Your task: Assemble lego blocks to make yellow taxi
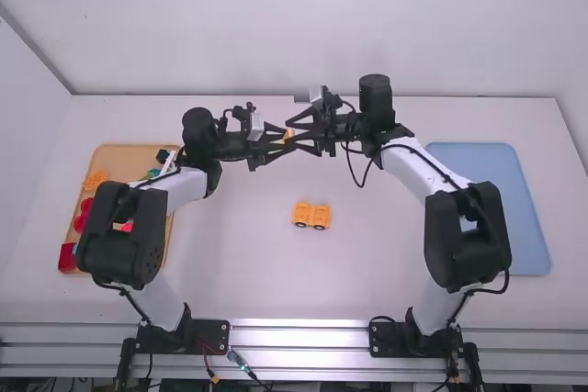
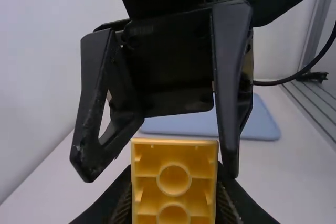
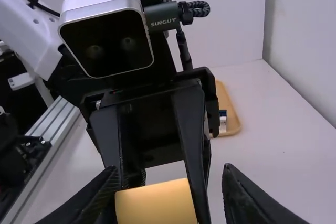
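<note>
Left gripper (image 1: 284, 141) holds 1 yellow block (image 2: 174, 180) in its jaws; right gripper (image 1: 292, 131) has open jaws.

Smooth white arm links (image 1: 413, 170), bulky rounded black joints (image 1: 467, 238), thin black cables (image 2: 286, 81), rounded silver camera housing (image 3: 106, 32) with a black face, dark cable plug (image 3: 161, 16) with pale lettering, black base plates (image 1: 388, 339)

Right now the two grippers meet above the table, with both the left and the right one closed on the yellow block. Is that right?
Not quite. The left gripper is closed on the yellow block, and the two do meet above the table, but the right gripper's jaws stand open, as the right wrist view shows.
</note>
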`<action>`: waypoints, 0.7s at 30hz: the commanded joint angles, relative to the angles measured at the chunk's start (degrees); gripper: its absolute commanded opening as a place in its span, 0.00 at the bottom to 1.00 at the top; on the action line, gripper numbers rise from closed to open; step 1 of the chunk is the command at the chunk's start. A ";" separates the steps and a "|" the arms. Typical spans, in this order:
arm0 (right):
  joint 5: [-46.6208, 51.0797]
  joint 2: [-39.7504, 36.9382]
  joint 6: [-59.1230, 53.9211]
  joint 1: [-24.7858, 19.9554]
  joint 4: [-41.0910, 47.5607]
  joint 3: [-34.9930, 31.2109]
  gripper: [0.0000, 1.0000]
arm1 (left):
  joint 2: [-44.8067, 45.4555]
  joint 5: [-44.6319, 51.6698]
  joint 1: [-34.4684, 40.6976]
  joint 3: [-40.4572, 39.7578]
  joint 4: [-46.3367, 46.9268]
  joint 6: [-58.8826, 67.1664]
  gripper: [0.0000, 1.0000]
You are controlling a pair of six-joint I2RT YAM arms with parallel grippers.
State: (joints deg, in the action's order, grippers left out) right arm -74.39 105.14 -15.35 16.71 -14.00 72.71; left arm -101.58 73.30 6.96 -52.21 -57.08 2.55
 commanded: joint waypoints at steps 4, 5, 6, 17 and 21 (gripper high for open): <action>-0.11 0.74 -0.11 0.26 -0.13 1.49 0.40 | -0.33 1.07 -0.20 0.37 -0.42 -0.26 0.13; -0.07 0.74 -0.11 0.22 -0.13 1.49 0.40 | -0.33 1.07 -0.17 0.37 -0.46 -0.26 0.13; -0.09 0.74 -0.11 0.22 -0.13 1.49 0.40 | -0.33 1.05 -0.15 0.37 -0.42 -0.24 0.13; -0.07 0.74 -0.09 0.26 -0.15 1.49 0.27 | -0.33 1.05 -0.15 0.35 -0.63 -0.24 0.39; -0.07 0.74 -0.04 0.26 -0.17 1.49 0.22 | -0.33 1.05 -0.15 0.37 -0.70 -0.24 0.53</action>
State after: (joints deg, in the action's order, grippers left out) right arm -74.59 105.16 -15.97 16.86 -14.24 72.71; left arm -101.58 73.32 6.96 -52.21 -57.34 1.48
